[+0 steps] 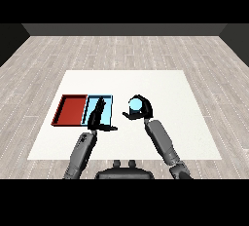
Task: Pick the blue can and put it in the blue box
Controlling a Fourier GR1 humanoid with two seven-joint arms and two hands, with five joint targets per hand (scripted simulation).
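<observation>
Curling round the blue can (135,105), the right robot hand (141,109) is holding it beside the blue tray (108,98); left robot hand (98,114) is hovering over that tray, fingers straight

Two grey, cylinder-segmented forearms are showing, each ending in a black hand: left hand (98,114), right hand (141,107).

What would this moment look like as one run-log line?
right hand: curled round blue can | left hand: open over blue tray | can: not yet in tray
</observation>
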